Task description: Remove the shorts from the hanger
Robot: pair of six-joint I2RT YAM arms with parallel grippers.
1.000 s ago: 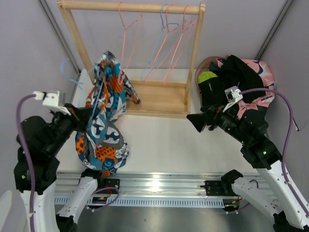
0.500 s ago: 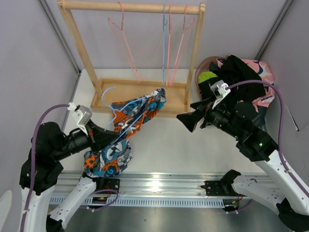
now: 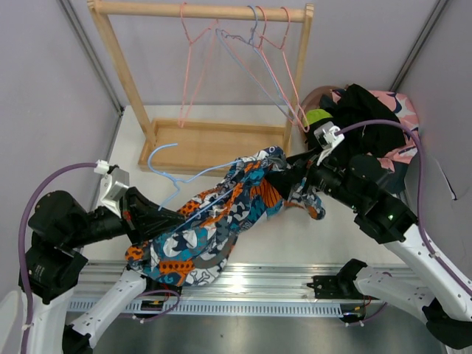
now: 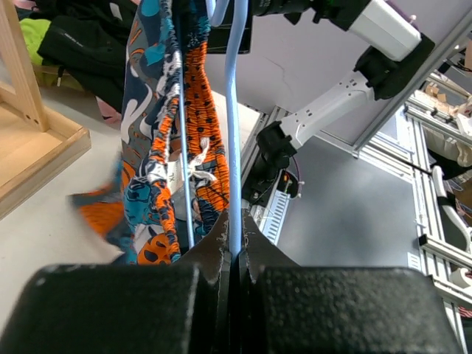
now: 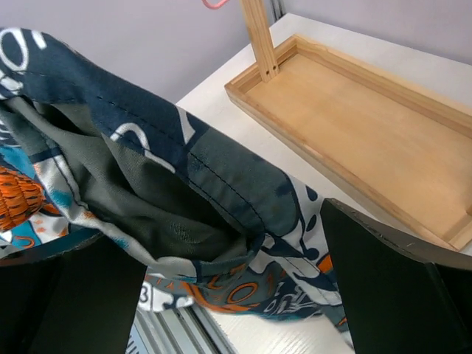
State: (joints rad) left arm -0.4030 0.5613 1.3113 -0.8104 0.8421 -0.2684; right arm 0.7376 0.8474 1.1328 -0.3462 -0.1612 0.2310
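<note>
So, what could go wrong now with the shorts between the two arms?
1. The open right gripper has only a fold of the shorts between its jaws; closing there may catch just the hem and slip.
2. The left gripper pinches the thin hanger at its tips; a pull might twist it loose.

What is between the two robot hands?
The printed shorts, hung on a blue hanger, stretch from the shut left gripper into the open right gripper. The top view shows it best.
</note>
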